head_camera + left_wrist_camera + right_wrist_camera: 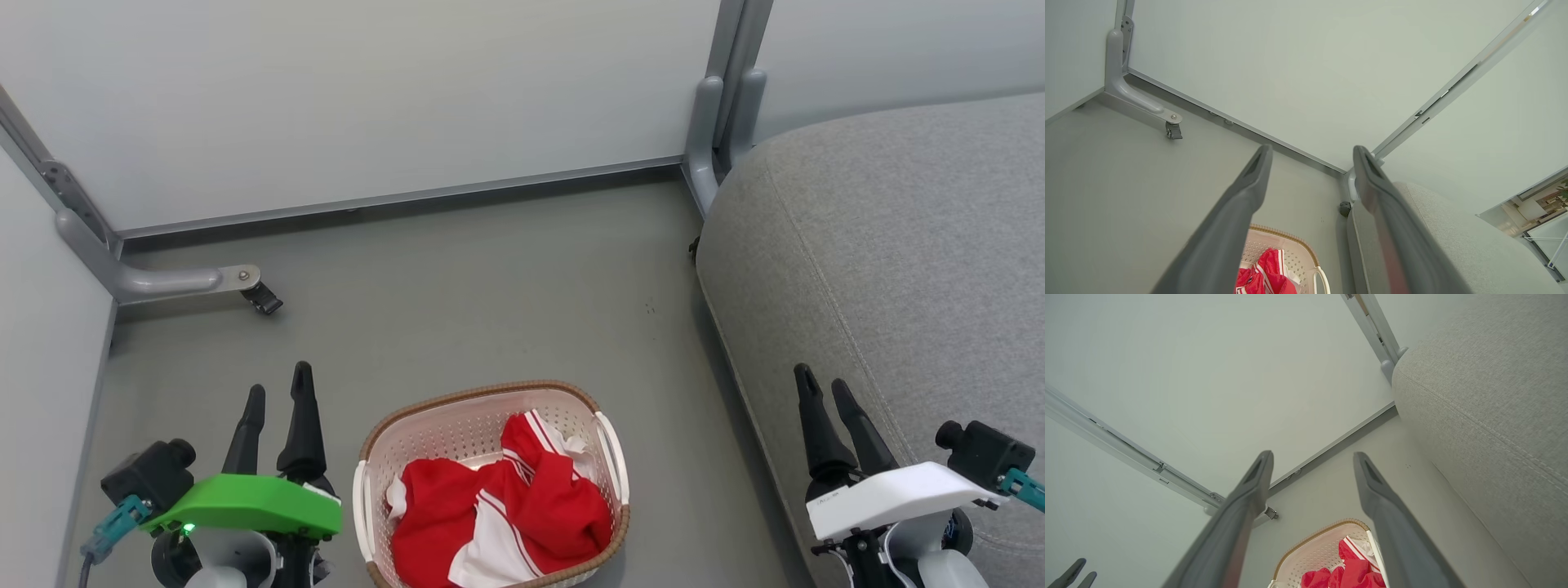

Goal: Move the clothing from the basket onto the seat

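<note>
Red and white clothing (506,506) lies crumpled inside the cream perforated basket (424,433), which stands on the floor at the bottom middle of the head view. My left gripper (279,394) hovers open just left of the basket, nothing between its fingers. Off to the basket's right, my right gripper (824,388) is open and empty, in front of the grey seat (898,245). The left wrist view shows the clothing (1265,273), the basket (1290,245) and the seat (1453,245) beyond my open left gripper (1312,153). Basket (1314,547), clothing (1351,567) and seat (1486,396) appear past my right gripper (1312,459).
Pale partition walls close the space behind and on the left. A grey metal foot with a castor (261,298) juts onto the floor at the back left, and a second post (718,122) stands at the seat's far corner. Bare grey floor (490,286) lies beyond the basket.
</note>
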### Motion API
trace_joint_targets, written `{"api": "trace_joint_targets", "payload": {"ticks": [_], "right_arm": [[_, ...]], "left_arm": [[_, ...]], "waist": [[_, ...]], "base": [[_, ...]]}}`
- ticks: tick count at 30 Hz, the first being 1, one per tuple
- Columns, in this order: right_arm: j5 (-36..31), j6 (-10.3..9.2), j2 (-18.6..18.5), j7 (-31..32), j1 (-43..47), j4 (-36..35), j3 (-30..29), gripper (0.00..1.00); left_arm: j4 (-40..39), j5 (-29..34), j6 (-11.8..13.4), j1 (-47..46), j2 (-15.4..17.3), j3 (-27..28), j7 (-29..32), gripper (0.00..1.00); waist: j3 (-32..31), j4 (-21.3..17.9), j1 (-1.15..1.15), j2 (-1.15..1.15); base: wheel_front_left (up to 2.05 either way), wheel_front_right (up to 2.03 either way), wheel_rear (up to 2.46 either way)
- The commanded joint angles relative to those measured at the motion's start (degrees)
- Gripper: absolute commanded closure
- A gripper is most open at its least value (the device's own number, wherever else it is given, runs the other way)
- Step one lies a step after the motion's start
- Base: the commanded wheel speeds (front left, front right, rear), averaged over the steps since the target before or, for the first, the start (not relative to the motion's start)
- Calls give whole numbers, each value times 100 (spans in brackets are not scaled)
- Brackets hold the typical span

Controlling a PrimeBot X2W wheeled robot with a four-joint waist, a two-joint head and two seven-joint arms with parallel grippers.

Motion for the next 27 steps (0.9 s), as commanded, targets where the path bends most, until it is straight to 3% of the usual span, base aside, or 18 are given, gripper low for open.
{"api": "trace_joint_targets", "payload": {"ticks": [1,27], "right_arm": [[-200,2,-42,-69,-22,-59,22,0],[-1844,2,-58,-462,74,-226,154,0]], "left_arm": [[-48,222,32,-86,41,-38,-58,0],[13,1791,211,-127,53,-385,-453,0]], "waist": [[3,1,0,0],[61,68,0,0]], "base": [[0,0,0],[0,0,0]]}}
